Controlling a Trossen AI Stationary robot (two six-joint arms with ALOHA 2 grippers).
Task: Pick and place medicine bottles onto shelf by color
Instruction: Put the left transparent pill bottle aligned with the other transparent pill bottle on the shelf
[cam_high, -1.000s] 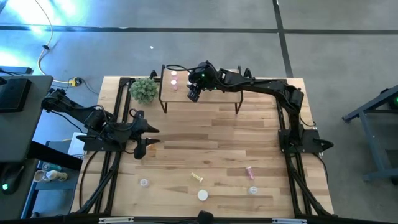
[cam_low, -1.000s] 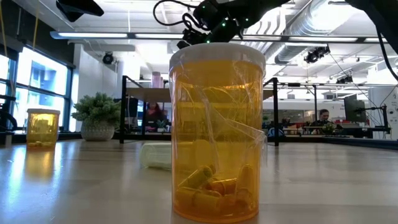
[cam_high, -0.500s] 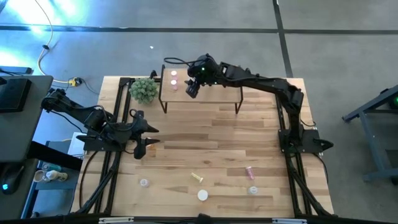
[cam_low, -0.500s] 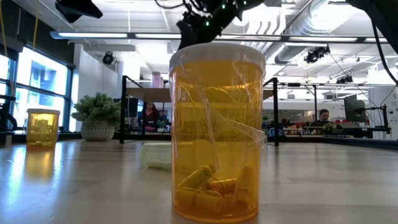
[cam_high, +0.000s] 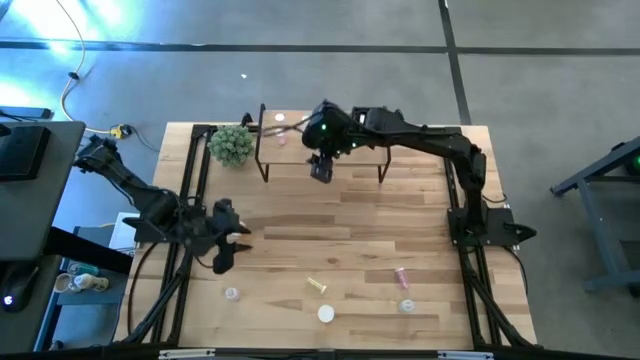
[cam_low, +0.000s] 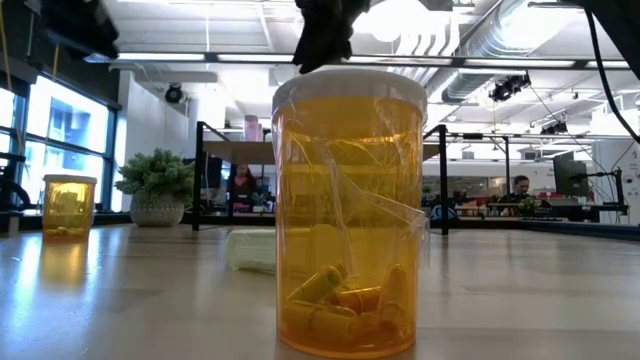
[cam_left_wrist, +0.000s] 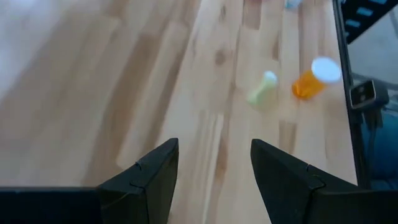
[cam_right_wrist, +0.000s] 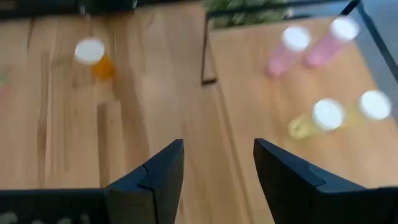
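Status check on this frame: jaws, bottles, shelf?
Right gripper at the shelf front, jaws open, empty. Left gripper well above the table, jaws open, empty. Pink bottles and yellow bottles on the shelf. Nothing blocking.

Bright ceiling glare; blurred wrist views

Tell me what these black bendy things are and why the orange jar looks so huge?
They are two robot arms at a wooden table. One camera looks down from above, one sits on the tabletop, one rides on each wrist. The orange pill bottle with a white cap only looks huge because the table camera is right beside it. The right gripper is open and empty by the small light-wood shelf, where pink bottles and yellow-green bottles stand. The left gripper is open and empty too.
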